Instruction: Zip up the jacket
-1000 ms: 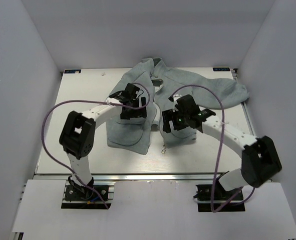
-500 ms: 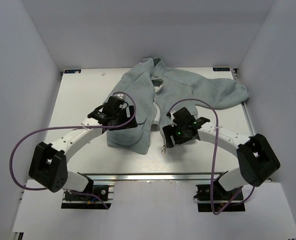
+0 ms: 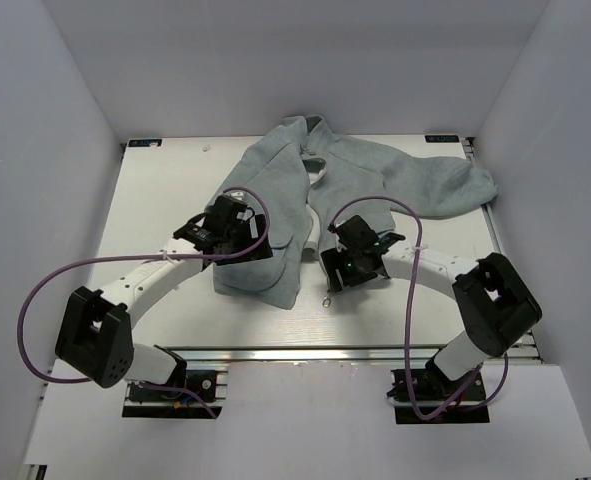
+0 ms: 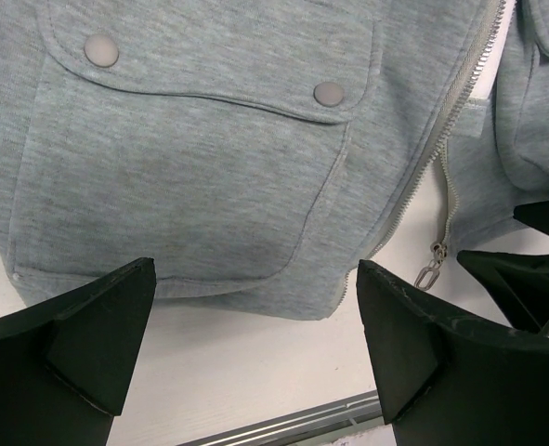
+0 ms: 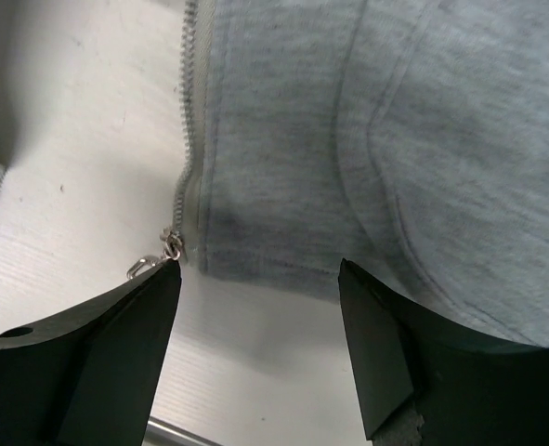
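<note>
The grey-green jacket (image 3: 375,170) lies open on the white table, collar at the far side, hem toward me. Its left panel with a flap pocket (image 4: 190,158) fills the left wrist view. The silver zipper (image 4: 450,102) runs down its edge, with the pull ring (image 4: 429,270) lying on the table. My left gripper (image 3: 240,252) hovers open and empty over that panel's hem (image 4: 255,344). My right gripper (image 3: 341,277) is open and empty over the right panel's hem (image 5: 255,362). The zipper slider (image 5: 173,243) and its ring (image 5: 142,268) lie just beside the right gripper's left finger (image 5: 116,353).
The jacket's right sleeve (image 3: 455,185) stretches to the table's far right. The table's metal front rail (image 3: 305,352) lies just near of the hem. White walls close in the table on three sides. The right gripper's black finger (image 4: 525,279) shows in the left wrist view.
The left arm has folded back and its gripper moved near and left to the left panel's hem. The right gripper slid nearer and down toward the zipper's lower end.
</note>
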Tool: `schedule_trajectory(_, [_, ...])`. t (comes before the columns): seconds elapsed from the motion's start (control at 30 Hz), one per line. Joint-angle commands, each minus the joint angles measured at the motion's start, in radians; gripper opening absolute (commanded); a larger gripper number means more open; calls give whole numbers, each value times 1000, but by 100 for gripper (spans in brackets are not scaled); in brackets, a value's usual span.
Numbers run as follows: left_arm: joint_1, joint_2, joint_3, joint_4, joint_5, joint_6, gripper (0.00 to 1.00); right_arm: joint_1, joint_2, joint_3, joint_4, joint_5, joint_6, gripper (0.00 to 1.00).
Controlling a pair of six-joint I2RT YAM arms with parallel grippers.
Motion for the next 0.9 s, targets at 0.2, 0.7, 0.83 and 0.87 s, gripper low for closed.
schedule_trajectory(0.2, [4, 14, 21, 2, -17, 8, 98, 16, 45, 35, 53, 88, 37, 73])
schedule_trajectory(0.7, [4, 32, 27, 5, -9, 14, 98, 69, 90, 3, 75, 97, 80, 74])
schedule_trajectory(0.83, [4, 48, 34, 4, -8, 12, 98, 111, 108, 15, 32, 190, 129, 74])
schedule_trajectory(0.87, [4, 52, 36, 4, -5, 14, 98, 119, 128, 20, 2, 229, 156, 74])
